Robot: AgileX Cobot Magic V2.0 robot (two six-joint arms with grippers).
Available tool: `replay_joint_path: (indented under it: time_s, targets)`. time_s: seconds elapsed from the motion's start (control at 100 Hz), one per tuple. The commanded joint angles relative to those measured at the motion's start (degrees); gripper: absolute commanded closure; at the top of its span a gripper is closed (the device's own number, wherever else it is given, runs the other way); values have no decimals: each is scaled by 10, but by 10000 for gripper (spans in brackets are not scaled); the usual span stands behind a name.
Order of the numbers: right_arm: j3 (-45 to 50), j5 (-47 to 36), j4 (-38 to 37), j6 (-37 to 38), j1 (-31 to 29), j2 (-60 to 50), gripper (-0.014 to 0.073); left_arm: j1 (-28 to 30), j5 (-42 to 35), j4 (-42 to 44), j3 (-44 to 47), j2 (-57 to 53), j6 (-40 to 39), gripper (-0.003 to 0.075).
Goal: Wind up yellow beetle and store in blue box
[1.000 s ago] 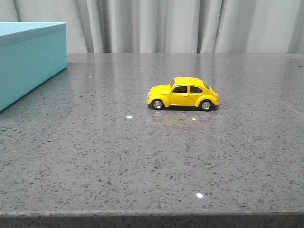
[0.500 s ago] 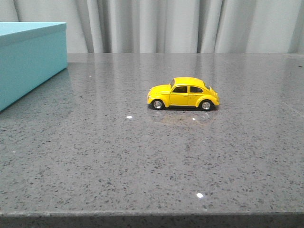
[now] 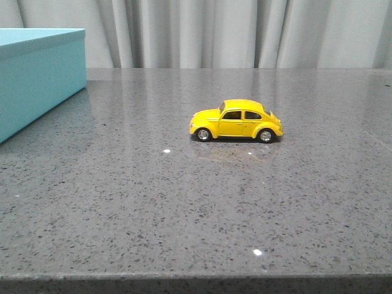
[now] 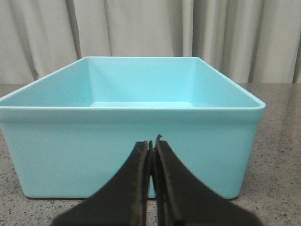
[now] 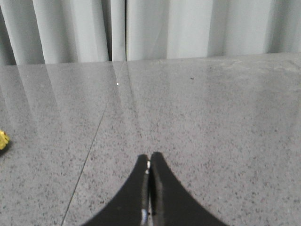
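Note:
The yellow beetle (image 3: 236,120) stands on its wheels near the middle of the grey table, nose to the left. A sliver of it shows at the edge of the right wrist view (image 5: 3,140). The blue box (image 3: 38,76) sits at the far left of the table; in the left wrist view its open, empty inside and near wall (image 4: 70,150) fill the frame. My left gripper (image 4: 152,142) is shut and empty, just in front of the box's near wall. My right gripper (image 5: 149,158) is shut and empty over bare table. Neither gripper shows in the front view.
The speckled grey tabletop (image 3: 184,202) has its front edge along the bottom of the front view. Pale curtains (image 3: 233,33) hang behind the table's far edge.

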Motion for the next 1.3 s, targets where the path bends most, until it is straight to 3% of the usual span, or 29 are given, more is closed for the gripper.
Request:
replay_joint_path:
  time_s: [0.0, 0.23, 0.42, 0.49, 0.64, 0.73, 1.04, 1.29]
  targets:
    - [-14, -69, 1, -7, 0, -9, 652, -3, -44, -4, 8, -17, -3, 741]
    - [-85, 28, 1, -1, 0, -3, 652, -3, 62, 0, -88, 11, -3, 741]
    - [-170, 157, 1, -1, 0, 34, 625, -3, 85, 0, -158, 65, -3, 732]
    - [-196, 192, 1, -1, 0, 55, 566, -3, 94, 0, -182, 87, -3, 675]
    - [-241, 229, 14, -1, 0, 103, 404, -3, 94, 0, -221, 137, -3, 451]
    - [-265, 231, 29, -1, 0, 136, 363, -3, 94, 0, -242, 164, -3, 389]
    - [-364, 319, 60, -1, 0, 293, 363, -3, 124, -7, -296, 253, -3, 384]
    - [-375, 286, 62, -1, 0, 367, 363, -3, 108, -7, -296, 257, -3, 384]
